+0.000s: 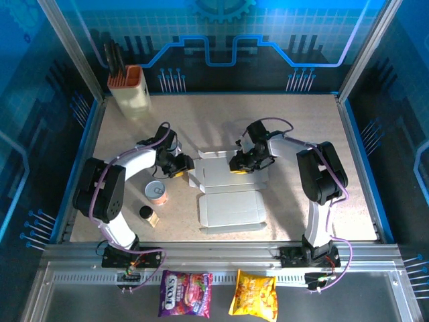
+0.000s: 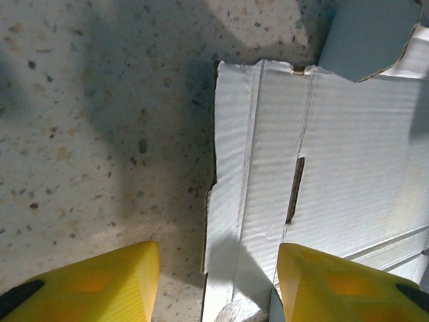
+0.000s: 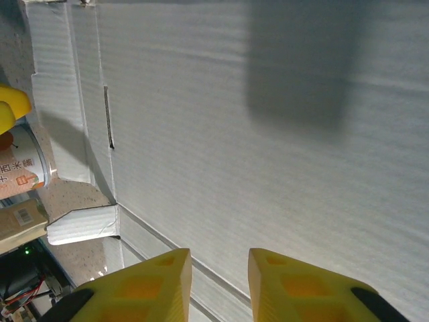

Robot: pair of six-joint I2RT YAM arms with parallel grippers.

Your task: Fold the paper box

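The paper box (image 1: 228,194) lies flat and unfolded in the middle of the table, a white creased sheet with flaps and a slot. My left gripper (image 1: 182,166) hovers at the sheet's upper left edge. In the left wrist view its yellow fingers (image 2: 100,285) stand well apart, and the box's side flap (image 2: 268,168) lies below the gap. My right gripper (image 1: 241,164) is over the sheet's upper right part. Its fingers (image 3: 301,288) are narrowly parted above the broad panel (image 3: 268,134), with nothing between them.
A small can (image 1: 157,192) stands left of the sheet, with a small black-capped tan jar nearer the front. A cream holder with an orange top (image 1: 129,90) stands at the back left. Two snack bags (image 1: 186,293) lie beyond the front rail.
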